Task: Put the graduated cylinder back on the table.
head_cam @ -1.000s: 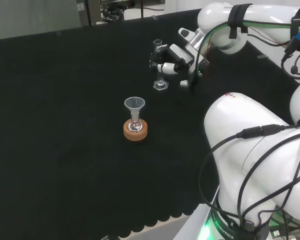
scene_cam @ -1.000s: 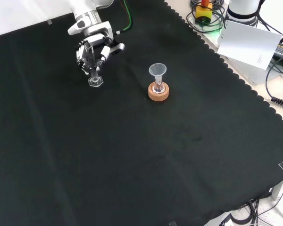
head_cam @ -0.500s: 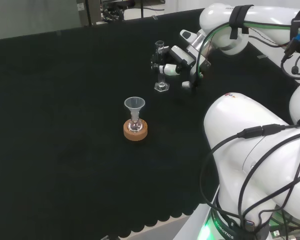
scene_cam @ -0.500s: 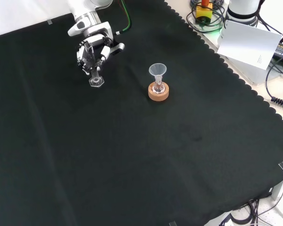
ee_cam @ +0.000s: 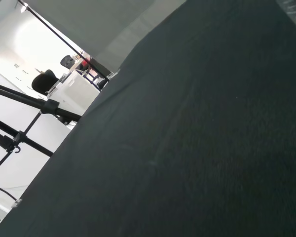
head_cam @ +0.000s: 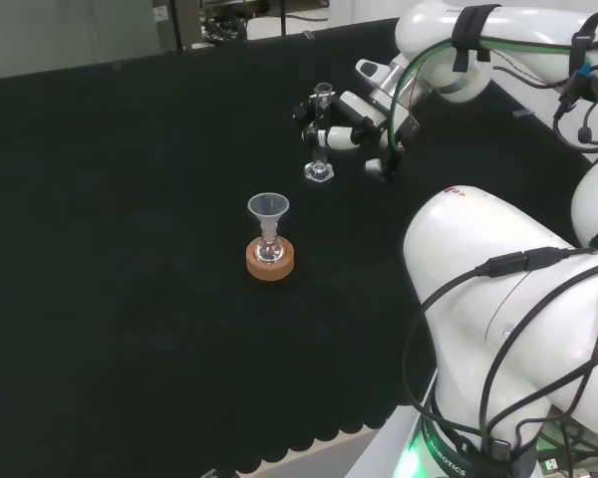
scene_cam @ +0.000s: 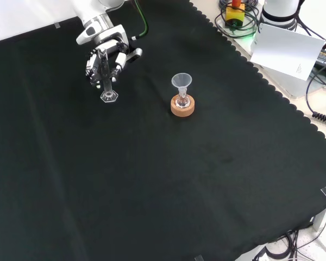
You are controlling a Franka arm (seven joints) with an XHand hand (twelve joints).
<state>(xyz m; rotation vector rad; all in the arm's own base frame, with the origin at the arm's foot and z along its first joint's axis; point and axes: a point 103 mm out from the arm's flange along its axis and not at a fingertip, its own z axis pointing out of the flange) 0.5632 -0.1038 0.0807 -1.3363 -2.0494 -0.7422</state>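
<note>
Legible text: "ROBOTICS" on the arm's base

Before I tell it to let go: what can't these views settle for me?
- Head view: whether the clear graduated cylinder still touches the black and white hand; too small.
- Front view: whether its hexagonal foot rests flat; clear glass on black cloth.
- Cylinder contents: unreadable.

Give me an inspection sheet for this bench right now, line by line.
Surface: black cloth covers the bench, bare over most of its area.
Job's things: graduated cylinder upright, its hexagonal base at the cloth.
Clutter: funnel in a small flask on a cork ring, apart from the cylinder.
Hand: hand beside the cylinder, fingers around its tube.
Cables: black cables along the arm's white links.
Surroundings: white sheet and cables beyond the cloth's edge.
</note>
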